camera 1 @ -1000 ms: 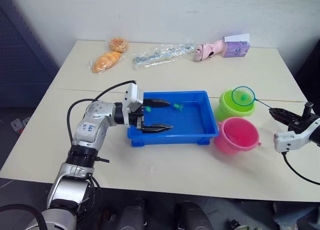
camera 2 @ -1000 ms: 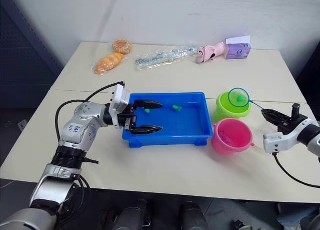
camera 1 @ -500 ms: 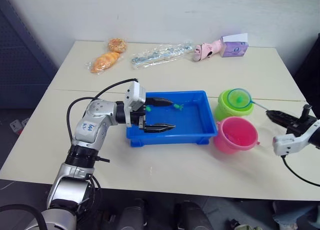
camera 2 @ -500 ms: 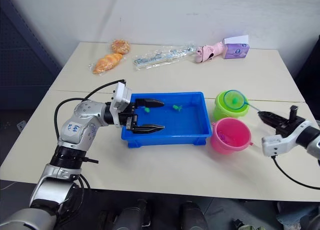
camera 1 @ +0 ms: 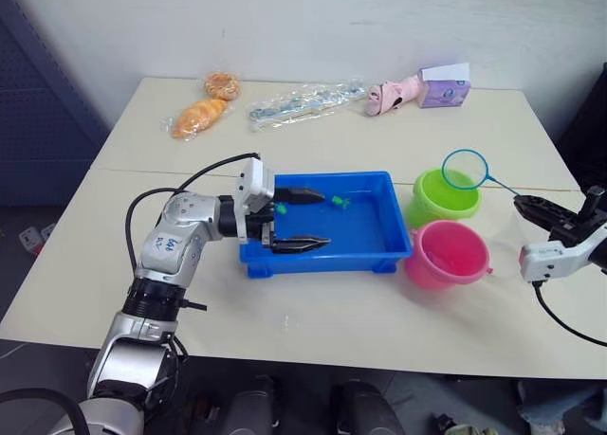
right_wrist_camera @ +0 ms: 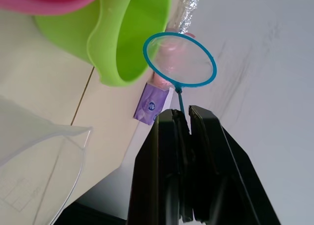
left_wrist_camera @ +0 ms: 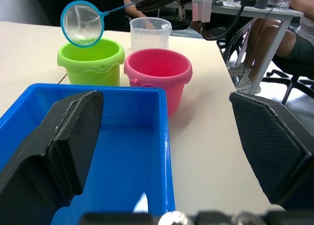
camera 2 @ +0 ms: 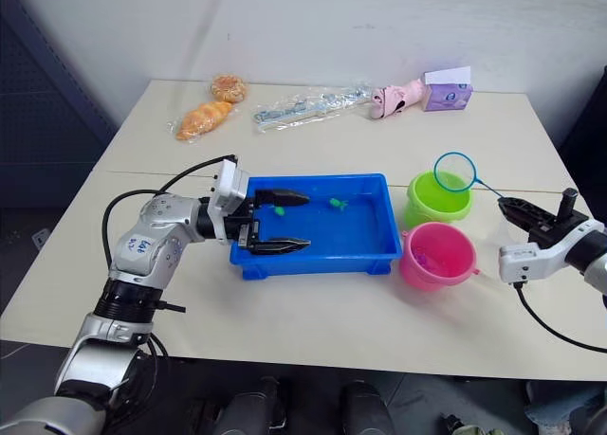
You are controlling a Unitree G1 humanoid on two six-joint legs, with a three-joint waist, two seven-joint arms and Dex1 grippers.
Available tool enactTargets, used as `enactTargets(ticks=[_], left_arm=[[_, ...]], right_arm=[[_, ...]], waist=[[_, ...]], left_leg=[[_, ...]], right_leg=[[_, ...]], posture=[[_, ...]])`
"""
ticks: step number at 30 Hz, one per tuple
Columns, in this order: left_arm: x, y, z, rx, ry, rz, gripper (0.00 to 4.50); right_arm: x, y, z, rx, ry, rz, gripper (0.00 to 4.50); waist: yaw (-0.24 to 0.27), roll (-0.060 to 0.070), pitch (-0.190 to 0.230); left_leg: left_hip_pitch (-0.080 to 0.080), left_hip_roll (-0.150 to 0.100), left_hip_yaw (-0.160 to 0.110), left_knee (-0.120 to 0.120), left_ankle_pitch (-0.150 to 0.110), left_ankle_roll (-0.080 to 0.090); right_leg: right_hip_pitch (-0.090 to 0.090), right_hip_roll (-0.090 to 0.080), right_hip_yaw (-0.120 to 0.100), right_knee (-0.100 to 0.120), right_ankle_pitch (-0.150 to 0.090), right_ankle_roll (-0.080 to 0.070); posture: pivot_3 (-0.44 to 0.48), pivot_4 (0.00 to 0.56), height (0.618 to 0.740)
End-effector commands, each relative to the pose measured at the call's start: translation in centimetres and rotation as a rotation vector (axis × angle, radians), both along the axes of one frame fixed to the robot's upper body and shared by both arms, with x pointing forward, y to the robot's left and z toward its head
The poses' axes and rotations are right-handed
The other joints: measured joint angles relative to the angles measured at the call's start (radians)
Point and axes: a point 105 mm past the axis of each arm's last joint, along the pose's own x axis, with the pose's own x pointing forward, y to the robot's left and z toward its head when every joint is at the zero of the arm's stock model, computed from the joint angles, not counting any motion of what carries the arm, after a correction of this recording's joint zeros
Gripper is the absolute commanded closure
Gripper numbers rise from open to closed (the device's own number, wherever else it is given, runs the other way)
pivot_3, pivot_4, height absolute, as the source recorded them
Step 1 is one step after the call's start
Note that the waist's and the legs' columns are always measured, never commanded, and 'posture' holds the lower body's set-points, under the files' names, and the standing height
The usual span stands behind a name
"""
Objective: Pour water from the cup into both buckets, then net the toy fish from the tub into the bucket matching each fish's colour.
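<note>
A pale cream tabletop stands against a white wall, with a seam running across it just behind the tub; the left wrist view shows another table and seated people's legs beyond the far edge. At the back, about 11 to 1 o'clock from the tub, lie 2 bagged pastries, a clear plastic packet, a pink toy and a purple box; its label is too small to read. Blue handwriting on the left forearm cannot be made out.

The blue tub sits mid-table with 2 small green fish in view near its far wall, 1 of them beside the claw's upper finger. The left claw hangs open over the tub's left end, fingers wide apart and holding nothing.

At 3 o'clock from the tub stand the green bucket and, nearer the front, the pink bucket, touching each other. The pink bucket holds water with a few pink fish on the bottom; the green bucket's contents cannot be made out. The clear cup stands just behind the buckets in the left wrist view, with faint measuring marks I cannot read.

The right claw is closed on the net's thin handle. The net hangs in the air above the green bucket's far rim, at 11 o'clock from the claw, its mesh empty.
</note>
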Motion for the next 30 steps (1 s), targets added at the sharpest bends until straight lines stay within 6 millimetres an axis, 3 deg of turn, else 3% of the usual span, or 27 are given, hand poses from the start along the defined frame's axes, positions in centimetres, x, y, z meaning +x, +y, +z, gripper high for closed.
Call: enactTargets(ticks=[1,5,7,9,11,14,19,27,30], left_arm=[[0.0,1.6,1.3,-0.051,-0.048,0.037,0.06],[0.4,3.9,1.6,-0.104,-0.038,0.094,0.06],[0.9,6.0,1.3,-0.092,-0.035,0.153,0.06],[1.2,7.3,0.8,-0.076,-0.027,0.192,0.06],[1.3,8.5,0.4,-0.061,-0.014,0.215,0.06],[1.2,10.1,-0.2,-0.025,-0.007,0.234,0.06],[1.5,11.1,-0.3,-0.012,-0.021,0.257,0.06],[1.4,11.4,0.0,-0.014,-0.023,0.265,0.06],[1.3,11.4,0.1,-0.014,-0.022,0.267,0.06]], right_arm=[[-0.4,3.1,3.4,0.370,-0.003,0.106,4.50],[-1.1,7.1,3.5,0.727,0.240,0.208,4.50],[-2.0,10.7,3.4,0.965,0.496,0.288,4.50],[-3.1,13.3,2.6,1.057,0.730,0.321,4.50],[-3.2,14.4,1.8,1.117,0.864,0.261,4.50],[-3.3,15.1,-0.5,1.127,1.049,0.095,4.50],[-2.0,14.5,-3.7,1.145,1.135,-0.182,4.50],[0.2,15.3,-4.8,1.215,1.128,-0.289,4.50],[2.0,15.4,-5.2,1.303,1.115,-0.319,4.50]], waist=[[-0.004,0.000,0.000],[-0.006,0.000,0.000],[-0.006,0.000,0.000],[-0.004,0.000,0.000],[0.002,-0.001,0.000],[0.005,-0.001,0.000],[0.005,-0.001,0.000],[-0.001,-0.001,0.000],[-0.003,-0.001,0.000]], left_leg=[[0.000,0.000,0.000,0.000,0.000,0.000],[0.001,0.001,-0.001,0.001,0.000,0.000],[0.001,0.001,-0.001,0.001,0.000,0.001],[0.001,0.002,-0.002,0.001,-0.001,0.001],[0.001,0.002,-0.004,0.001,-0.001,0.002],[0.000,0.001,-0.005,0.002,-0.002,0.004],[-0.002,-0.002,-0.007,0.002,-0.004,0.006],[-0.002,-0.002,-0.007,0.002,-0.003,0.006],[-0.002,-0.002,-0.007,0.002,-0.003,0.005]], right_leg=[[0.000,0.000,0.000,0.000,0.000,0.000],[0.001,0.001,-0.001,0.000,0.000,0.000],[0.002,0.001,-0.002,0.001,0.000,0.000],[0.002,0.000,-0.002,0.001,0.000,0.000],[0.003,0.000,-0.003,0.000,0.000,0.000],[0.003,-0.002,-0.004,-0.002,0.000,0.000],[0.003,-0.005,-0.005,-0.003,0.000,0.000],[0.002,-0.005,-0.006,-0.002,0.000,0.000],[0.001,-0.005,-0.006,-0.001,0.000,0.000]], posture=[[0.000,0.150,0.740],[0.000,0.150,0.740],[0.000,0.150,0.740],[0.000,0.150,0.740],[0.000,0.150,0.740],[0.000,0.150,0.740],[0.000,0.150,0.740],[0.000,0.150,0.740],[0.000,0.150,0.740]])
